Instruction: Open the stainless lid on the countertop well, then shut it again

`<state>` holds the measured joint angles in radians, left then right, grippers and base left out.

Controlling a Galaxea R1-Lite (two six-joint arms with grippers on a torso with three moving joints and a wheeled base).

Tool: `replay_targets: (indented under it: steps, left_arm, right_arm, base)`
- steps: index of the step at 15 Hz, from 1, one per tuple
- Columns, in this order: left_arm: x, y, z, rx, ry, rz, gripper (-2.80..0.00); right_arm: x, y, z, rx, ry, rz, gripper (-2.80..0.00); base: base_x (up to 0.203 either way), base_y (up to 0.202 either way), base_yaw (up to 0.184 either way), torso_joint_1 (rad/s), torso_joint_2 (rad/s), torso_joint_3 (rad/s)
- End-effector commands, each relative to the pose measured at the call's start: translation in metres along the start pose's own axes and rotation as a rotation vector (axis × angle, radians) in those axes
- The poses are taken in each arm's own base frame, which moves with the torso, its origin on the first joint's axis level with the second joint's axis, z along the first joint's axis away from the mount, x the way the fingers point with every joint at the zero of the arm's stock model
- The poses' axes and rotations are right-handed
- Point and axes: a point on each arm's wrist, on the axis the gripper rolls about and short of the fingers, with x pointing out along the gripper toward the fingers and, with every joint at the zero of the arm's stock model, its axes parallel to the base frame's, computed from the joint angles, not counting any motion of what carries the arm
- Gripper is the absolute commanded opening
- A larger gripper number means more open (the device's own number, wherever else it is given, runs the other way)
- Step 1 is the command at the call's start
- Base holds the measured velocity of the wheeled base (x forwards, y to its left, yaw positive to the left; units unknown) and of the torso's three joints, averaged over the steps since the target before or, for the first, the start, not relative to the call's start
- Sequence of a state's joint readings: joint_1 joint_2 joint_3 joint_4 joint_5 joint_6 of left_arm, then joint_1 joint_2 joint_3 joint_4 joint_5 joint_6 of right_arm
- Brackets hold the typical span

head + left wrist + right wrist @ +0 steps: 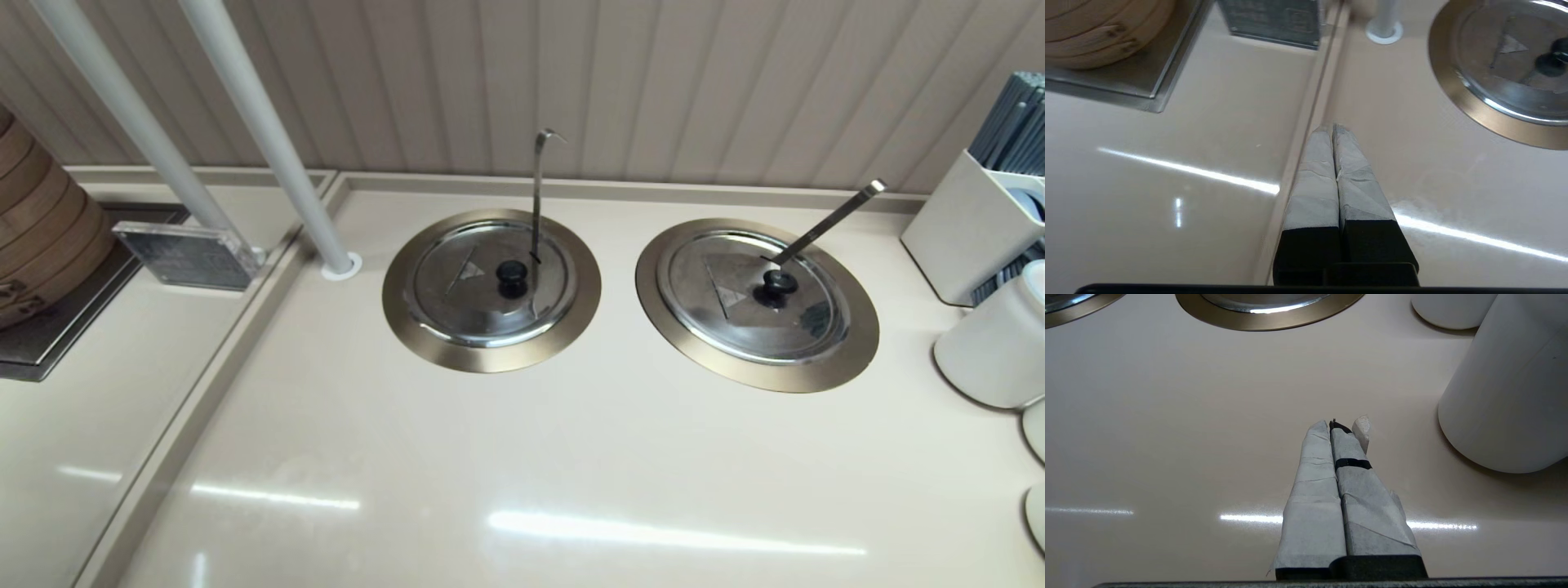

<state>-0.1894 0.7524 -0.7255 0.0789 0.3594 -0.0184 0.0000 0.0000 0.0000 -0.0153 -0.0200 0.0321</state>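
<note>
The stainless lid lies flat on the left countertop well, inside its bronze-gold ring. Its black ball knob sits at the centre, and the hook-tipped ladle handle rises from the edge notch. Neither gripper shows in the head view. In the left wrist view my left gripper is shut and empty over the counter seam, with the lid and its knob some way off. My right gripper is shut and empty above bare counter.
A twin lid with a straight ladle handle covers the right well. White containers and a chopstick holder stand at the right. Bamboo steamers, a clear sign block and two slanted poles are at the left.
</note>
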Motion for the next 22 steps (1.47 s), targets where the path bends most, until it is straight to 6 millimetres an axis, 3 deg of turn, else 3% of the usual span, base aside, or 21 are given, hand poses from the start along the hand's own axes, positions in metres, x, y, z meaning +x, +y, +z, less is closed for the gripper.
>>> replay_targets:
  steps: [1, 5, 9, 12, 22]
  left_arm:
    - [-0.032, 0.014, -0.008, -0.021, -0.092, 0.084, -2.8]
    - [-0.063, 0.022, -0.029, 0.004, -0.169, 0.15, -2.8]
    - [-0.081, 0.025, -0.048, 0.013, -0.212, 0.179, -2.8]
    - [-0.097, 0.024, -0.067, 0.046, -0.278, 0.097, -2.8]
    - [-0.073, 0.019, -0.15, 0.123, -0.11, 0.008, -2.8]
  right_arm:
    - [0.0, 0.0, -0.001, 0.0, 0.005, 0.0, -2.8]
    - [0.0, 0.0, -0.001, 0.0, 0.005, 0.0, -2.8]
    - [0.0, 0.0, -0.001, 0.0, 0.005, 0.0, -2.8]
    - [0.0, 0.0, -0.001, 0.0, 0.006, 0.0, -2.8]
    - [0.0, 0.0, -0.001, 0.0, 0.005, 0.0, -2.8]
  base:
    - [0.0, 0.0, 0.0, 0.0, 0.0, 0.0]
    - [0.0, 0.0, 0.0, 0.0, 0.0, 0.0]
    - [0.0, 0.0, 0.0, 0.0, 0.0, 0.0]
    - [0.0, 0.0, 0.0, 0.0, 0.0, 0.0]
    - [0.0, 0.0, 0.0, 0.0, 0.0, 0.0]
